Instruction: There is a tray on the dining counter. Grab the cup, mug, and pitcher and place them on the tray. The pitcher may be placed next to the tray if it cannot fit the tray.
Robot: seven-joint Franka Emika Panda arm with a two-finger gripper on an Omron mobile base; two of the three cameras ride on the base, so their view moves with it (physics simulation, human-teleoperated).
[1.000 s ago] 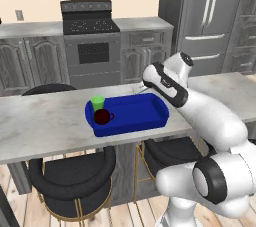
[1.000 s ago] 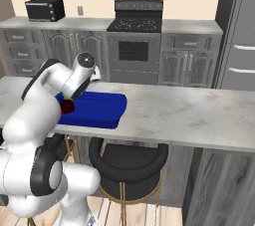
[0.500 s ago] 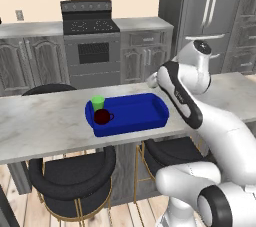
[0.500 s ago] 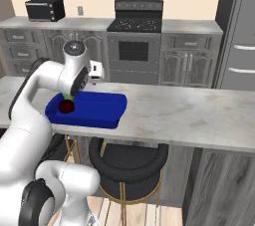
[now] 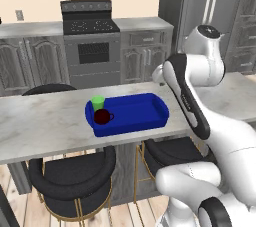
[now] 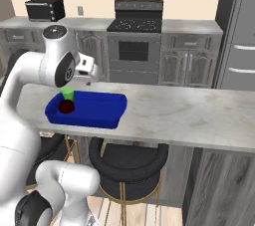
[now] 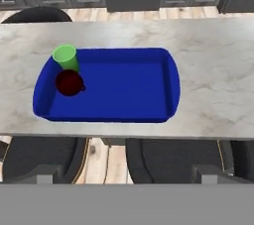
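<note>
Resting at the left end of the blue tray (image 7: 119,86), near the frame's left-centre in the hand view: green cup (image 7: 66,57) upright, dark red mug (image 7: 69,82) touching just below it, handle turned toward the tray's bare middle. Lying flat on the pale marble dining counter (image 7: 213,85), running across the whole frame. Tucked under the counter's lower edge, round black stools (image 7: 42,162) on gold legs. Raised high over the tray, gripper (image 7: 126,174) with fingers (image 7: 43,174) spread wide, holding nothing. Behind, in the upper part of the left base view, black range (image 5: 91,38) between grey cabinets (image 5: 30,61).
</note>
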